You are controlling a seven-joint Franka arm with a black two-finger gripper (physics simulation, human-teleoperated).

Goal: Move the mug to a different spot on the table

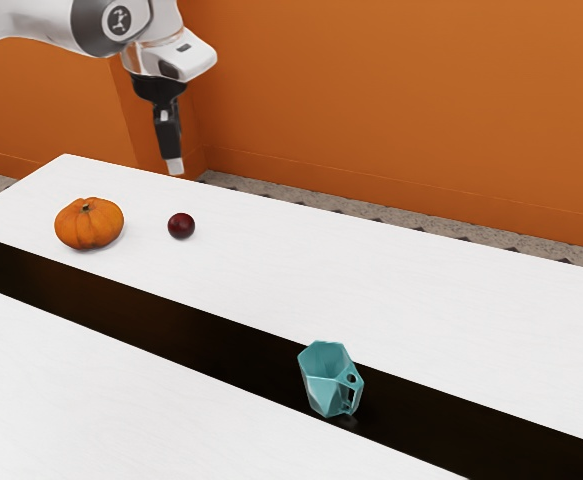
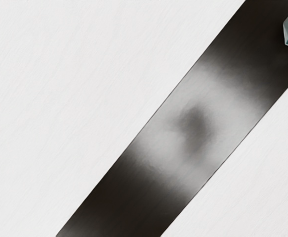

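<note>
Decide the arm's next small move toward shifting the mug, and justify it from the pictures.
Probably carry the tool toward the exterior view's right, to above the teal mug. The tool hangs high near the far edge of the table, beyond the pumpkin and dark red fruit, while the mug stands upright on the dark strip, untouched.
</note>
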